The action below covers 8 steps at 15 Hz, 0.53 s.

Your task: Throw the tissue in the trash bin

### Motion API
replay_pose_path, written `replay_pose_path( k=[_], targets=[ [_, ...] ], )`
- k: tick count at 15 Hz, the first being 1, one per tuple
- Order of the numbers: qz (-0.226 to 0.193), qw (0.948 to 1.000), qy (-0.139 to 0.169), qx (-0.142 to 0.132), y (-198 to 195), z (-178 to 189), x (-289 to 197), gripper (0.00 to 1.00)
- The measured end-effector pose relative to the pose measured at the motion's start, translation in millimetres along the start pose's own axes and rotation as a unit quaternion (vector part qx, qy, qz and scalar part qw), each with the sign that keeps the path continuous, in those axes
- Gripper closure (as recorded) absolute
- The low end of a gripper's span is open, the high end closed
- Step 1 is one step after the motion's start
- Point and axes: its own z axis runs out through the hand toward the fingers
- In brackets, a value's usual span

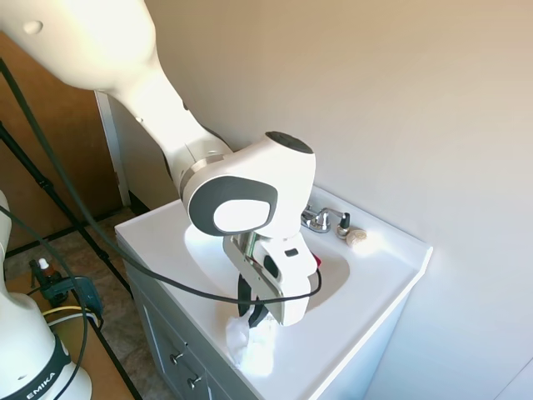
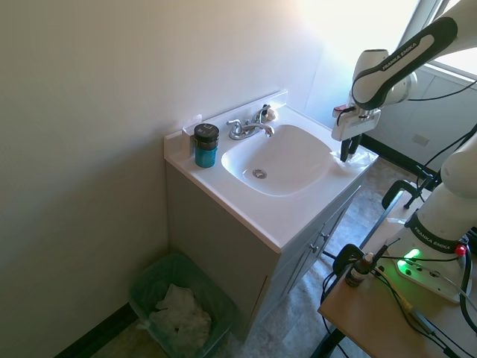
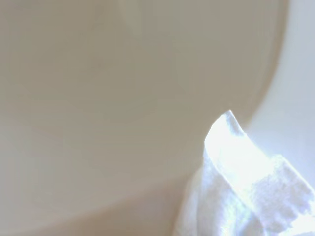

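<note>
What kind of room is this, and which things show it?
Most likely a bathroom: a white vanity with a built-in sink, a chrome faucet at the wall, and a green trash bin on the floor beside the cabinet.

**Readable print: only the arm's own branding**

I'm scanning all three views for text. In the second exterior view I read "FRANKA EMIKA" in white letters along the dark band of the arm's upper link. Lower down I see the same words on the dark ring around the white base column. In the first exterior view I catch "EMIKA" on a dark ring of the white column at the bottom left corner, with the rest cut off. I can't read any label on the dark-lidded blue jar. In the wrist view I find no print.
</note>
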Motion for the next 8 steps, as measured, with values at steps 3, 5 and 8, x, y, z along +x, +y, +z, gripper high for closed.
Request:
replay_pose_path(
  k=[3,5,8],
  targets=[
    [0.002,1.0000,-0.004,0.006,2.4,0.4,1.8,1.00],
    [0.004,0.9999,-0.007,0.011,3.5,0.4,2.8,1.00],
    [0.009,0.9997,-0.008,0.021,7.2,-2.0,7.0,1.00]
  ],
)
